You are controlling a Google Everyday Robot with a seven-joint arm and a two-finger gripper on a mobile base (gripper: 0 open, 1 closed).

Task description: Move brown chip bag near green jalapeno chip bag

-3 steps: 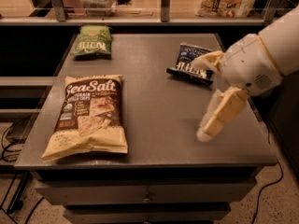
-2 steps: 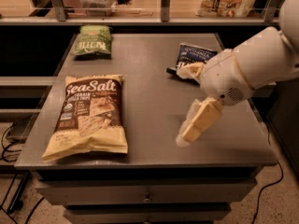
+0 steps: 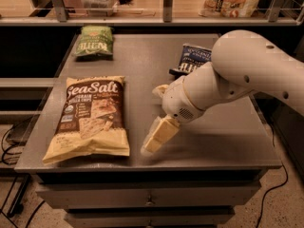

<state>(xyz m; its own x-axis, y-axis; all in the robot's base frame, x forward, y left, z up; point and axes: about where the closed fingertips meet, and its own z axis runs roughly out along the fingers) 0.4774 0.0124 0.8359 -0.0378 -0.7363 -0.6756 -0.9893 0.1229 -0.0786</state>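
**While the brown chip bag lies untouched, the gripper hangs empty to its right**

Although it is close, the gripper [image 3: 154,127] does not reach the brown chip bag [image 3: 90,118]: a strip of bare surface [image 3: 142,56] shows between the bag's right edge and the nearest finger. The fingers [image 3: 159,133] look spread apart. One pale finger slants down and leftward, its tip low over the surface level with the bag's lower right corner, and what looks like the other shows as a short tan stub level with the bag's upper part. Nothing sits between them. Whether the lower tip rests on the surface cannot be told.

The brown chip bag lies flat, face up, its tan bottom end close to the front edge of the surface. The green jalapeno chip bag [image 3: 94,41] lies well behind the brown bag, at the far edge, with open surface between the two. A small dark blue bag [image 3: 192,60] lies behind and to the right of the brown bag, partly hidden by the white arm [image 3: 247,65], which comes in from the right, well away from the brown bag.
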